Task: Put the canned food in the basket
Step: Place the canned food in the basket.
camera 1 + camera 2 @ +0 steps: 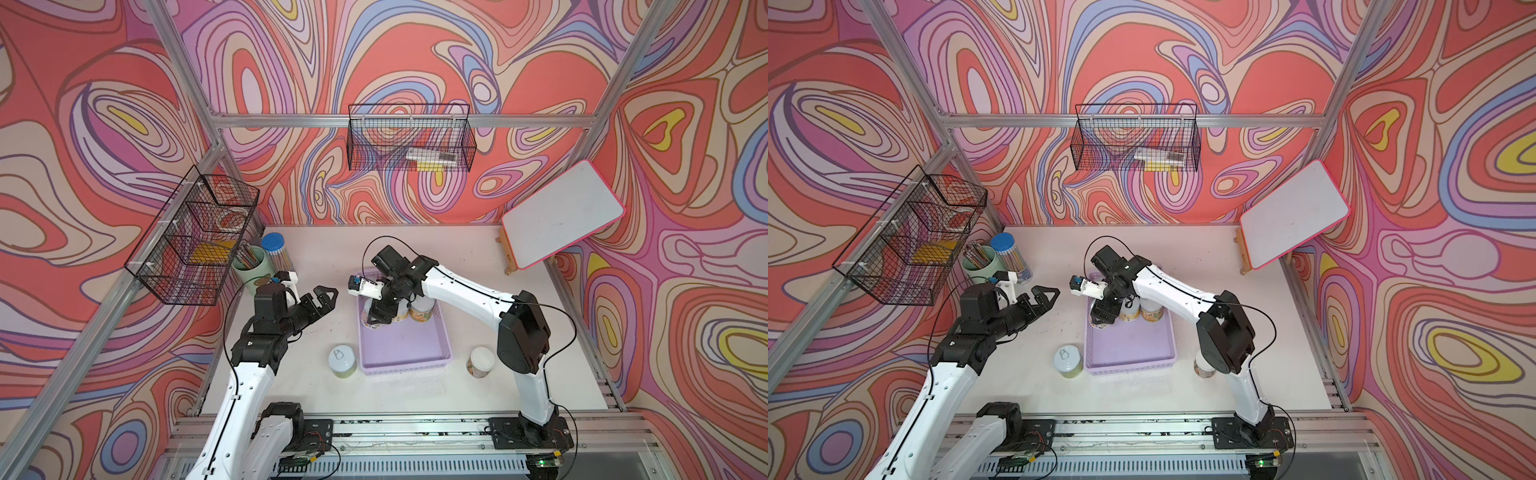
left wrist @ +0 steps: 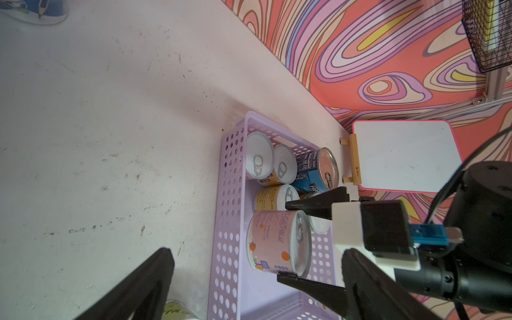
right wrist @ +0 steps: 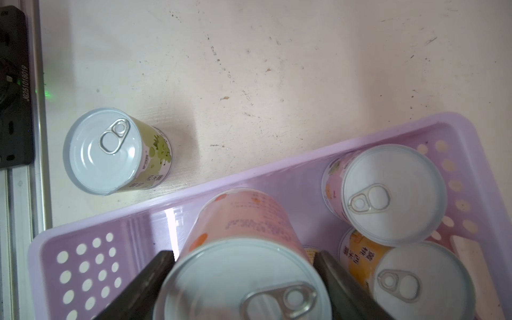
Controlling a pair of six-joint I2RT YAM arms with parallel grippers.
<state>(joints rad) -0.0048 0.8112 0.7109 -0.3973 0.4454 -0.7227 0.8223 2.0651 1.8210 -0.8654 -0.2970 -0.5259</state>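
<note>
The lavender basket (image 1: 405, 365) lies mid-table. My right gripper (image 3: 243, 279) is shut on a pink can with orange prints (image 3: 238, 221), its fingers (image 3: 144, 285) pressing both sides. The can hangs low inside the basket's far half, and I cannot tell whether it touches the floor. Behind it in the basket stand several cans, among them a taller blue one (image 2: 315, 169) and a pale-lidded one (image 3: 393, 194). A green-labelled can (image 1: 343, 362) stands on the table left of the basket. Another can (image 1: 481, 362) stands to its right. My left gripper (image 1: 328, 297) hovers open left of the basket, holding nothing.
A mint pencil cup (image 1: 253, 270) and a blue-capped pencil tube (image 1: 276, 253) stand at the back left. Black wire baskets hang on the left frame (image 1: 195, 237) and the back wall (image 1: 409, 137). A small whiteboard on an easel (image 1: 561, 214) leans at the back right.
</note>
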